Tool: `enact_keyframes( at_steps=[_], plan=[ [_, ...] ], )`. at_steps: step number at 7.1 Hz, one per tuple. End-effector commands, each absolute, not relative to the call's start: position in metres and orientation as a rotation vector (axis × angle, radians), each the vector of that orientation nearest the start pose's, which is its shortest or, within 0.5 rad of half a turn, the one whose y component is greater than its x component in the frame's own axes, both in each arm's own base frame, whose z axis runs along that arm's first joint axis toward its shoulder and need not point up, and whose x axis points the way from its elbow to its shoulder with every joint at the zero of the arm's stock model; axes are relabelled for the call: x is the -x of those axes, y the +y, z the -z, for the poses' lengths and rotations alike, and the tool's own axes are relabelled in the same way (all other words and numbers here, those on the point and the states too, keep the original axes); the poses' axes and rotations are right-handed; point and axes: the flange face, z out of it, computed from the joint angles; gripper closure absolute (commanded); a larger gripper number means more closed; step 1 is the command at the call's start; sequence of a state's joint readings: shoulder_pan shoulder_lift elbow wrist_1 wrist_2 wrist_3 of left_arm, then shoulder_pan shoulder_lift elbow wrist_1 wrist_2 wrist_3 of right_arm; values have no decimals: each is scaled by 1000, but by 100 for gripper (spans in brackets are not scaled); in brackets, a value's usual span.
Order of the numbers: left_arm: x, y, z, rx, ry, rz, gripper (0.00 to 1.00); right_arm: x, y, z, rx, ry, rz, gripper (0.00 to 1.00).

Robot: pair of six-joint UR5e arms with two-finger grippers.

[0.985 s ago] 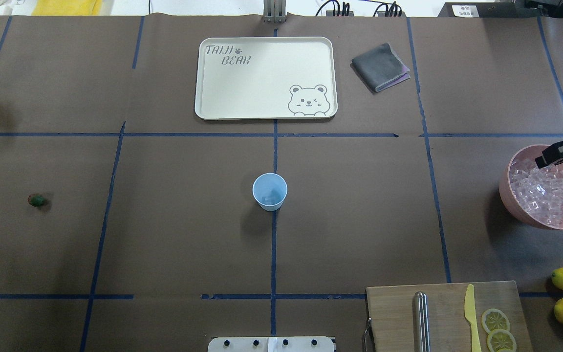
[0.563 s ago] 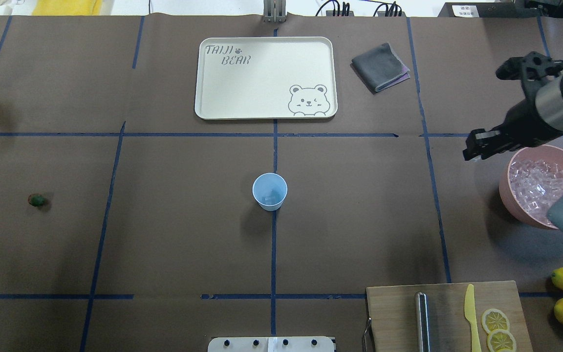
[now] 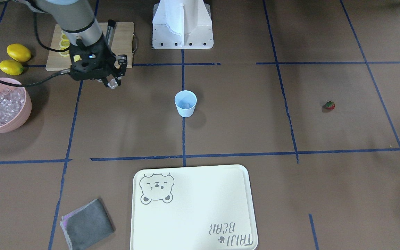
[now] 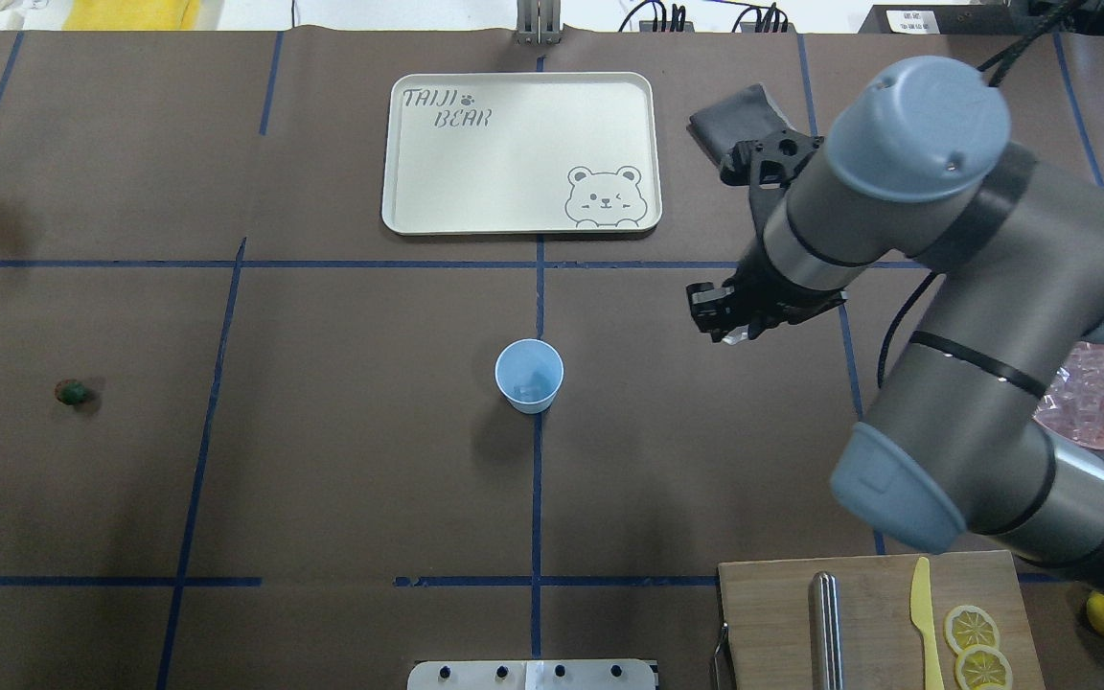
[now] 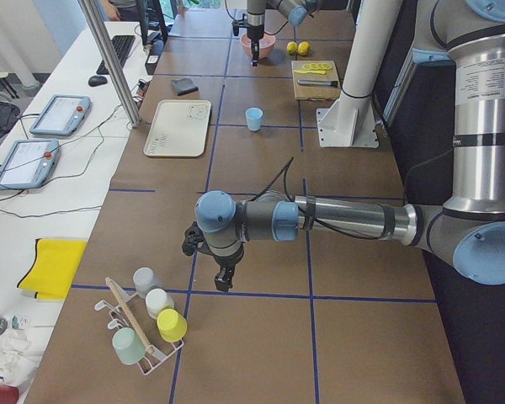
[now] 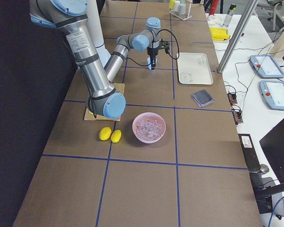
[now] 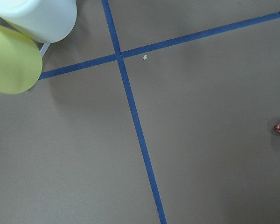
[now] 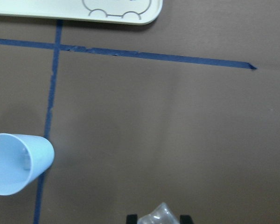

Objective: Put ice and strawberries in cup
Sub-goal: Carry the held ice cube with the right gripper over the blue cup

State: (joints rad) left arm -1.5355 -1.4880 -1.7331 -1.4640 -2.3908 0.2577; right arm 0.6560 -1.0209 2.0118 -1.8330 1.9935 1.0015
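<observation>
Clear and glassy, one ice cube (image 8: 161,213) is sitting pinched between the fingers of the right end effector (image 3: 111,83). It is hanging above the brown desk (image 4: 341,460), between the pink bowl (image 3: 9,125) of ice and the pale-blue cup (image 4: 529,374). The cup is standing upright in the middle. The red strawberry (image 3: 329,105) is lying far off on the other side. The left end effector (image 5: 223,282) is hanging low there, and it is gripping nothing

A brown-covered bench (image 4: 322,460), gridded with blue tape lines (image 4: 537,498), stands beside a long white desk (image 5: 67,181) carrying two teach pendants (image 5: 59,115), a keyboard (image 5: 118,53) and a mouse (image 5: 95,81).
</observation>
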Motion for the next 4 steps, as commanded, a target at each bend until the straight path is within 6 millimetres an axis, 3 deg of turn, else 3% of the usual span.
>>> enact_keyframes(
  at_steps=[1, 3, 4],
  plan=[
    [44, -455, -626, -64, 820, -264, 0, 482, -414, -140, -93, -808, 18, 98],
    [45, -455, -627, -59, 820, -263, 0, 534, -411, -97, -76, -807, -19, 98],
    [45, -455, -627, -58, 820, -262, 0, 549, -407, -94, -72, -792, -29, 98]
  ],
)
